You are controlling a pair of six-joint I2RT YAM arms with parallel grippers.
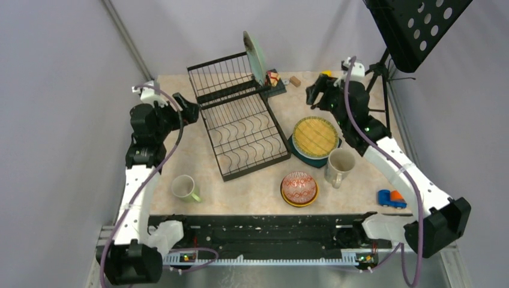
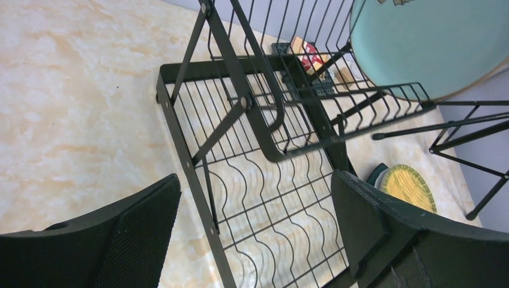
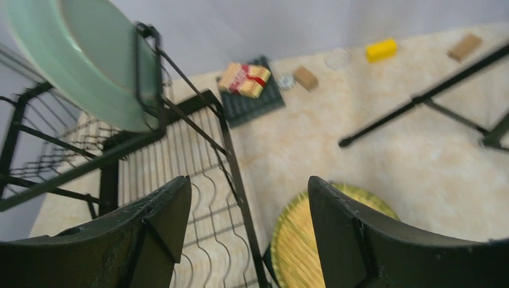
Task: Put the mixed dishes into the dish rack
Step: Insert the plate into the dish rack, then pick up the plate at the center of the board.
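The black wire dish rack (image 1: 240, 123) stands in the middle of the table. A pale teal plate (image 1: 254, 57) stands upright in its raised back section. To the rack's right, a cream-yellow plate (image 1: 315, 135) lies on a dark teal plate (image 1: 300, 157). A cream mug (image 1: 340, 166) stands beside them. A red-patterned bowl (image 1: 298, 186) sits in a yellow-orange one, and a light-green mug (image 1: 186, 188) stands front left. My left gripper (image 1: 191, 111) hovers at the rack's left edge (image 2: 193, 162), open and empty (image 2: 255, 180). My right gripper (image 1: 315, 96) hangs open (image 3: 247, 183) behind the yellow plate (image 3: 294, 240).
A black music stand (image 1: 414, 24) on a tripod (image 1: 384, 90) rises at the back right. Small toy blocks (image 1: 273, 78) lie at the back, right of the rack, and a blue toy car (image 1: 391, 198) sits front right. Grey walls close in on the table's sides.
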